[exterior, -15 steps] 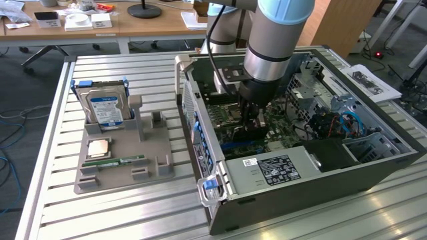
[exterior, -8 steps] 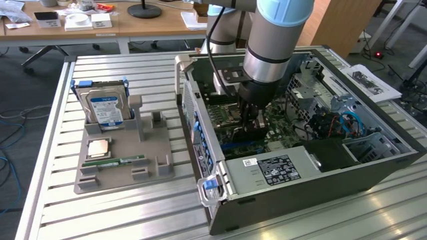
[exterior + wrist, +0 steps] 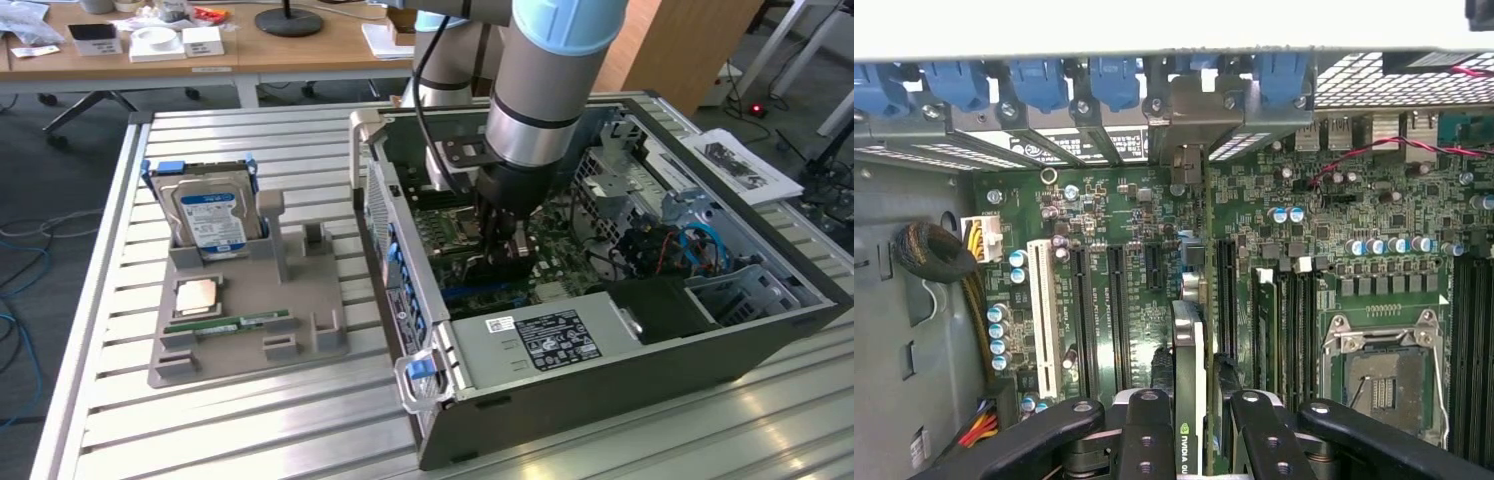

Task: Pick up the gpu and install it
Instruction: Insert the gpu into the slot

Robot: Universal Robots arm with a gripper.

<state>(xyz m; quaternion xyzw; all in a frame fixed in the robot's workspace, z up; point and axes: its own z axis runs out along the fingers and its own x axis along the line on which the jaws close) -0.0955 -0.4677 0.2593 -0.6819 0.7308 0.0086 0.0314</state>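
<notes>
The gpu (image 3: 1189, 360) stands on edge between my fingers, a thin black card with a green logo label on its top edge. Its silvery end bracket (image 3: 1187, 160) reaches the rear slot openings of the case. My gripper (image 3: 1194, 415) is shut on the card, one black finger (image 3: 1147, 425) on each side. The card runs along the expansion slots of the green motherboard (image 3: 1324, 290); I cannot tell whether it is seated. In the exterior view my gripper (image 3: 505, 255) is deep inside the open computer case (image 3: 747, 330), over the motherboard.
A grey fixture tray (image 3: 314, 295) at the exterior view's left holds a hard drive with a blue label (image 3: 214, 215), a processor chip (image 3: 198, 297) and a green memory stick (image 3: 248, 322). Inside the case are a power supply (image 3: 547, 340), an empty processor socket (image 3: 1379, 375), blue slot latches (image 3: 1039, 80) and cable bundles (image 3: 939, 255).
</notes>
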